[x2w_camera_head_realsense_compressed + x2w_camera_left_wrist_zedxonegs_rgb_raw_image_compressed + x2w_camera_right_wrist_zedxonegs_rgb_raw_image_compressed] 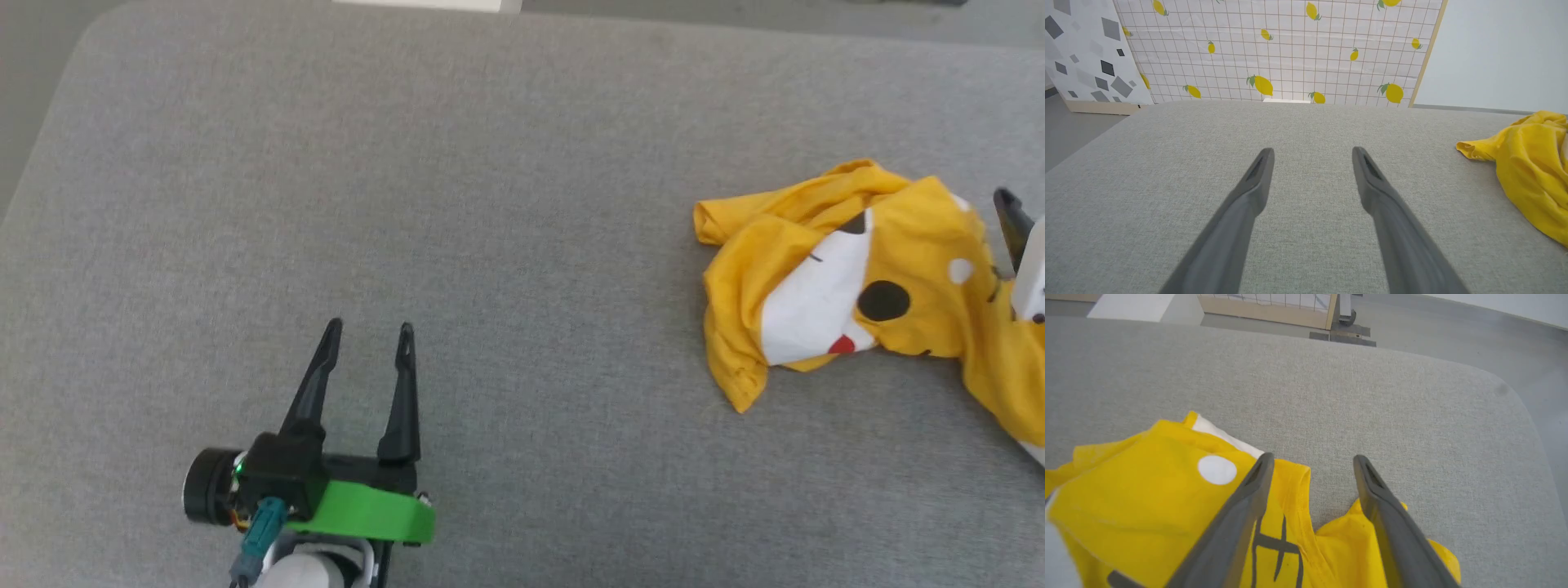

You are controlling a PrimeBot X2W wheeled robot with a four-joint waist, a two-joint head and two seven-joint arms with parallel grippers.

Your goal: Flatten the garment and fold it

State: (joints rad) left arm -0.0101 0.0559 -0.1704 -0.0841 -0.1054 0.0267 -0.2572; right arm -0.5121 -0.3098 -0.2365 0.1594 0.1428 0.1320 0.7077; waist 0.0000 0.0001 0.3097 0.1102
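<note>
Garment (pixel 922 237) is seen crumpled beneath the right gripper (pixel 1311 458), whose fingers are spread apart. The left gripper (pixel 369 327) is likewise spread, well to its left.

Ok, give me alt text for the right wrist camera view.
The right gripper, fingers open, points over a crumpled yellow T-shirt lying on a grey fabric surface. A white dot and black stripes mark the cloth.
</note>
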